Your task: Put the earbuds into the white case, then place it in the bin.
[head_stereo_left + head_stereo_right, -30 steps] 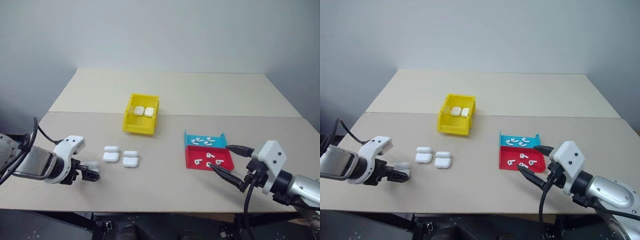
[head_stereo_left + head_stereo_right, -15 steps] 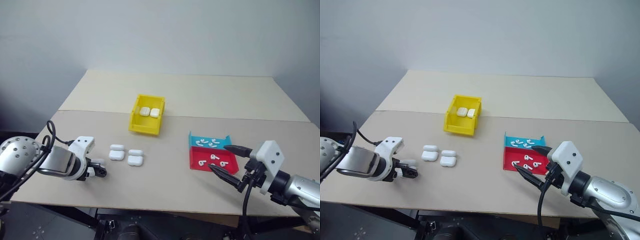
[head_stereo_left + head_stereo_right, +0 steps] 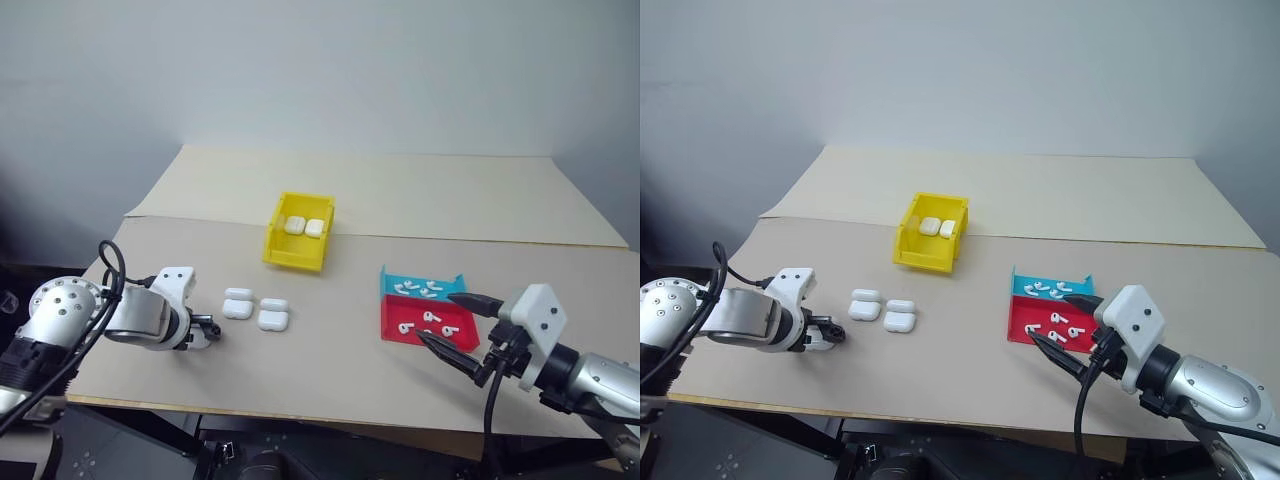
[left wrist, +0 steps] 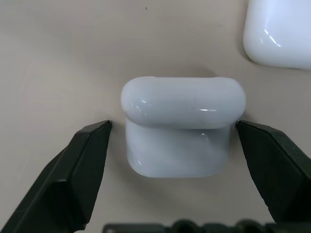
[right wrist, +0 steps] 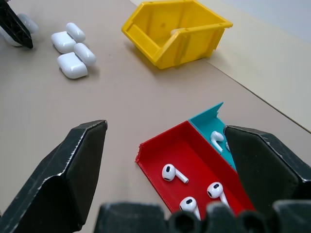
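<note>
A white case [image 4: 182, 131] lies on the tan table between the two black fingers of my left gripper [image 4: 173, 125], which points steeply down at it. The fingertips stand close on either side, with a thin gap showing on one side. That gripper [image 3: 205, 330] is at the table's front left. My right gripper [image 3: 437, 318] hovers open at the front edge of a red and blue tray [image 3: 392, 322] that holds several white earbuds [image 5: 170, 172]. The yellow bin [image 3: 295, 255] stands at mid-table with two white cases [image 3: 305, 227] inside.
Two more white cases [image 3: 238, 303] [image 3: 272, 315] lie with lids open between my left gripper and the tray. A seam [image 3: 400, 238] crosses the table behind the bin. The table's front edge runs close below both grippers.
My left gripper has come forward and down over the white case, its wrist has rolled, and its fingers have stayed open. The right arm has kept still. The camera has shifted.
</note>
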`<state>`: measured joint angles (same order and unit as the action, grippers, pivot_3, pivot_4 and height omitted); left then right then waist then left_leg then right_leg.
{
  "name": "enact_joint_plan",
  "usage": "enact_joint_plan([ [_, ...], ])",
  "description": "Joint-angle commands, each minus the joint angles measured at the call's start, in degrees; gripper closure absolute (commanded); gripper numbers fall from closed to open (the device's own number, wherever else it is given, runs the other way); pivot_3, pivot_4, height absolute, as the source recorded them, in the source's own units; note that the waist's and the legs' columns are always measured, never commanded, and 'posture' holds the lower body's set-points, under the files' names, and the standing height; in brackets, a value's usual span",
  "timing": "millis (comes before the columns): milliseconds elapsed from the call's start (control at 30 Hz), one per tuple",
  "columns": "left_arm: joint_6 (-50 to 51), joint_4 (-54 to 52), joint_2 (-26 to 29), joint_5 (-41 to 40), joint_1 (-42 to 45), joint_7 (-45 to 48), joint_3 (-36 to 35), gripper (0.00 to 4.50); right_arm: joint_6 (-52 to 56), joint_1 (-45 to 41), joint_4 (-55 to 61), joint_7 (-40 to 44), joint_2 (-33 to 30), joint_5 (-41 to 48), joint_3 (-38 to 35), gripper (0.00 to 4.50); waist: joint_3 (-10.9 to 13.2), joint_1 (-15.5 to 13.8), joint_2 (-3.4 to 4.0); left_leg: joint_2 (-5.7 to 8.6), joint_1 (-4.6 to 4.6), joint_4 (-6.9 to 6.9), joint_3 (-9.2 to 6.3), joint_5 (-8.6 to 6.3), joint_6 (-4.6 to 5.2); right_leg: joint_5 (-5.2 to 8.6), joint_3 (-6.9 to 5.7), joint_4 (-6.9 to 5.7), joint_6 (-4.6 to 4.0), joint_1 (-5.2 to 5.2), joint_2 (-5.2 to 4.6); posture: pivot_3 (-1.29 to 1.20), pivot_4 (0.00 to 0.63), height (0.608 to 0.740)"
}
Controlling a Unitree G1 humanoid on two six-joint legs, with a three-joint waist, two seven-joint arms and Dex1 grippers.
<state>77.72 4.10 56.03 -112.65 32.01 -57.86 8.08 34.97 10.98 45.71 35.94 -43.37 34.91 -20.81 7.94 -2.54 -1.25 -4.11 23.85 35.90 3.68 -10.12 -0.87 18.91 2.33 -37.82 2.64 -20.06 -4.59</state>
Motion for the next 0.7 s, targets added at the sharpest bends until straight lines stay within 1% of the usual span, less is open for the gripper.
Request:
enact_joint_plan([
  [33, 1.5, 0.9, 0.7, -0.4, 0.5, 3.7, 0.2, 0.98, -1.4, -0.4, 1.9, -0.7, 0.4, -0.5, 0.3, 0.00, 0.0, 0.1, 0.00, 0.00, 0.01, -0.01, 0.01, 0.00, 0.00, 0.00, 0.00, 0.01, 0.00, -0.01, 0.00, 0.00, 0.150, 0.740],
  [100, 2.5, 0.4, 2.1, -0.4, 0.1, 6.1, 0.8, 1.62, -1.1, -0.7, 1.9, -0.9, 0.4, -0.6, 0.6, 0.00, 0.0, 0.1, -0.02, 0.01, 0.07, -0.02, 0.01, 0.00, 0.00, 0.00, 0.00, 0.05, 0.00, -0.05, -0.01, 0.00, 0.150, 0.740],
  [133, 2.8, 0.2, 2.8, -0.4, -0.2, 7.3, 1.0, 1.71, -1.0, -0.9, 2.0, -1.0, 0.4, -0.7, 0.7, 0.00, 0.0, 0.2, -0.02, 0.02, 0.15, -0.01, 0.01, 0.00, 0.00, 0.00, 0.00, 0.07, 0.01, -0.06, -0.02, 0.00, 0.150, 0.740],
  [233, 3.1, -2.0, 5.4, -0.4, -2.4, 11.1, 2.0, 1.71, -0.5, -1.9, 1.9, -1.6, 0.4, -0.6, 1.2, 0.00, 0.0, 0.5, -0.03, 0.02, 0.44, 0.00, 0.01, 0.01, -0.01, -0.01, 0.01, 0.06, 0.03, -0.12, -0.03, 0.00, 0.150, 0.740],
  [400, 1.2, -5.8, 7.6, -0.4, -5.6, 15.7, 2.1, 1.71, -0.3, -2.4, 1.9, -2.1, 0.1, -0.3, 1.4, 0.00, 0.0, 0.9, -0.03, 0.04, 0.45, -0.11, 0.04, 0.00, -0.02, 0.00, 0.02, 0.21, 0.05, -0.12, -0.07, 0.00, 0.150, 0.740],
  [533, 0.7, -6.8, 10.4, -0.4, -4.8, 17.8, 2.4, 1.71, -0.4, -2.6, 1.7, -1.9, 0.0, 0.1, 0.9, 0.00, 0.0, 1.0, -0.09, 0.07, 0.45, -0.10, 0.05, -0.01, -0.01, 0.00, 0.01, 0.21, 0.05, -0.13, -0.10, 0.00, 0.150, 0.740],
  [700, 0.7, -7.8, 17.2, -0.4, -2.6, 19.2, 2.6, 1.71, -0.7, -2.6, 1.4, -1.6, 0.2, 0.7, 0.5, 0.00, 0.3, 1.7, -0.57, 0.06, 0.51, -0.14, 0.04, -0.01, -0.01, 0.00, 0.01, 0.21, 0.05, -0.19, -0.10, 0.00, 0.150, 0.740],
])
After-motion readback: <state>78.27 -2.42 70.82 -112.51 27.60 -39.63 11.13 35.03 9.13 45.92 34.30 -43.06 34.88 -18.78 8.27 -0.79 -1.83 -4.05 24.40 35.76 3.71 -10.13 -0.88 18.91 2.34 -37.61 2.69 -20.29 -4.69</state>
